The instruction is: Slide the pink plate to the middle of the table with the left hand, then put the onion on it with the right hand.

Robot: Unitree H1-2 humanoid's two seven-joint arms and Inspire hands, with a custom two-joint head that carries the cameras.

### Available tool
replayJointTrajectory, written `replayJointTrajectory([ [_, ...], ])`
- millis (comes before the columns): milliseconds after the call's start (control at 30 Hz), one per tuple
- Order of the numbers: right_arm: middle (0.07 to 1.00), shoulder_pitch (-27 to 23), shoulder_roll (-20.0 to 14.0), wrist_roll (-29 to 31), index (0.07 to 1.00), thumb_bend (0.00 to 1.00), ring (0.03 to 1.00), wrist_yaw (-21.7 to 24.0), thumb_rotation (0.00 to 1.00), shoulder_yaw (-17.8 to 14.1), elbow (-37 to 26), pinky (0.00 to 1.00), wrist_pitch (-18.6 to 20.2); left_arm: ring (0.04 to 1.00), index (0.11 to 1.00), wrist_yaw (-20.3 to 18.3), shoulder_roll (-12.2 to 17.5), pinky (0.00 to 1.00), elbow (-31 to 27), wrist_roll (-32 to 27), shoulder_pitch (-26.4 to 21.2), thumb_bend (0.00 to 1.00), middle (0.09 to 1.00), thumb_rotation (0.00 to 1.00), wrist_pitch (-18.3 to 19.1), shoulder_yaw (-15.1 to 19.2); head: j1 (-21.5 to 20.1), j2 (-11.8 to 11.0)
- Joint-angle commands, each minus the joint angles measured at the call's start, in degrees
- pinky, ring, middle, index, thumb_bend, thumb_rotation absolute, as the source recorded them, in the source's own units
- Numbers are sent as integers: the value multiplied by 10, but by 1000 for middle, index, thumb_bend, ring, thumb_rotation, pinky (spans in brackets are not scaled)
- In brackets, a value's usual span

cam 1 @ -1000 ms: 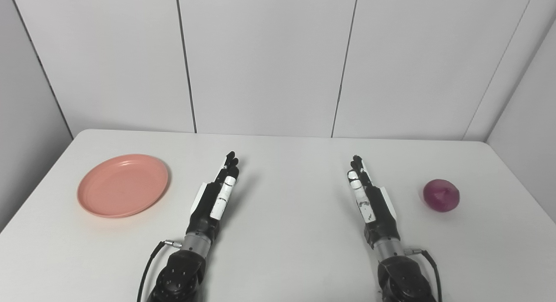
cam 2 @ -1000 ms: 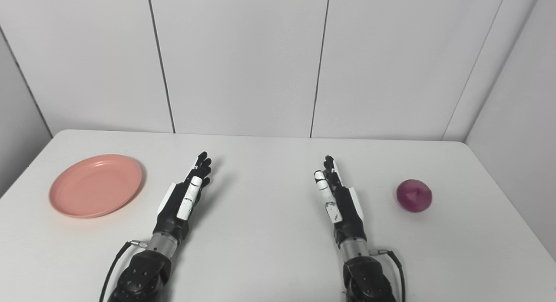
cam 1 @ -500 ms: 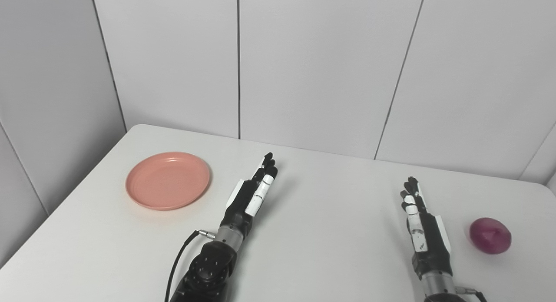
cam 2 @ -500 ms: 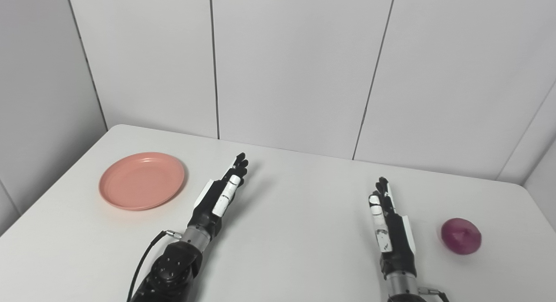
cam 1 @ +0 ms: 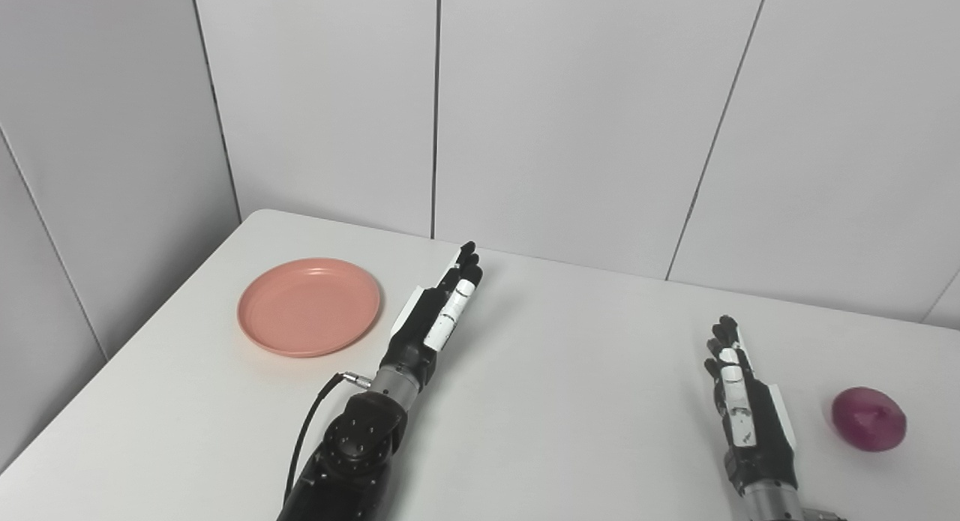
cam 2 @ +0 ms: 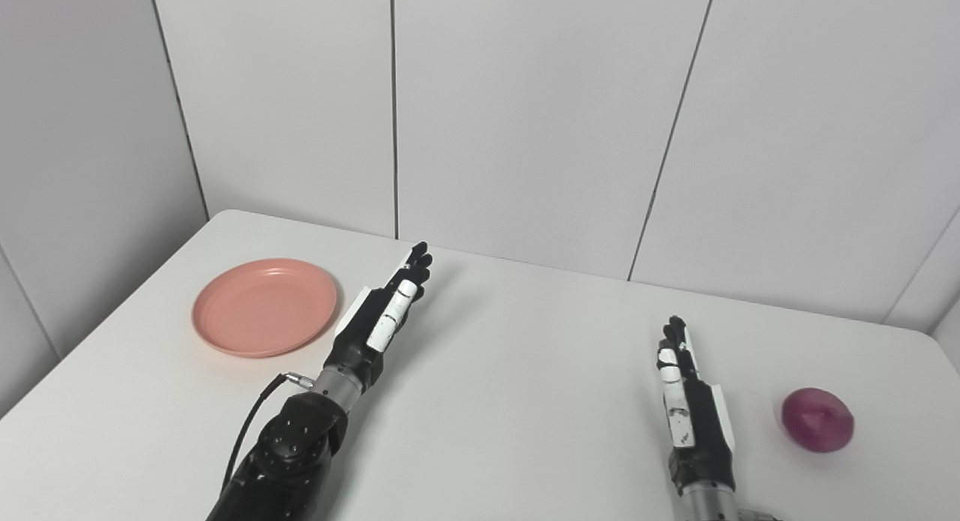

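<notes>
A pink plate (cam 1: 309, 306) lies on the left part of the white table (cam 1: 570, 371). My left hand (cam 1: 435, 318) is open and empty, fingers straight and pointing away, just right of the plate's rim and apart from it. A purple onion (cam 1: 868, 419) lies at the right side of the table. My right hand (cam 1: 742, 408) is open and empty, fingers straight, a little left of the onion and not touching it. In the right eye view the plate (cam 2: 264, 306), the left hand (cam 2: 382, 318), the right hand (cam 2: 690, 408) and the onion (cam 2: 817, 420) stand the same way.
Grey wall panels (cam 1: 570, 109) stand close behind the table and along its left side. A black cable (cam 1: 311, 431) runs along my left forearm. The table's left edge (cam 1: 127, 341) runs close to the plate.
The camera has swung left, so the whole scene sits further right in the picture. My left hand has risen a little beside the plate. Plate and onion have not moved.
</notes>
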Motion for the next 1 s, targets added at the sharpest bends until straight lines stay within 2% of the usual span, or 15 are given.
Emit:
replayJointTrajectory([
  [0,1000,-26,-5,4,1000,464,1000,4,1000,-6,-5,1000,-39,1000,1000,-4,9,1000,-14,1,-36,715,1000,1000,-4,1,4,-3],
  [267,1000,-24,-10,1,1000,450,1000,7,1000,-5,-3,1000,-52,1000,992,4,22,1000,11,-8,-51,725,998,1000,-36,23,30,-15],
  [433,1000,-20,-11,9,1000,403,1000,12,1000,-8,-11,1000,-50,1000,990,7,38,1000,22,-4,-56,736,996,1000,-48,39,46,-20],
  [700,1000,-13,-12,7,1000,352,1000,12,1000,-9,-34,1000,-29,975,967,12,75,984,21,-5,-64,701,975,1000,-42,65,68,-26],
  [867,1000,-8,-13,9,1000,279,1000,12,1000,-10,-52,1000,-18,961,962,13,97,973,14,-8,-71,683,964,1000,-28,84,73,-28],
  [967,1000,-5,-13,13,1000,271,1000,14,1000,-10,-62,1000,-6,946,953,12,110,937,21,-13,-75,674,955,1000,-33,94,77,-28],
])
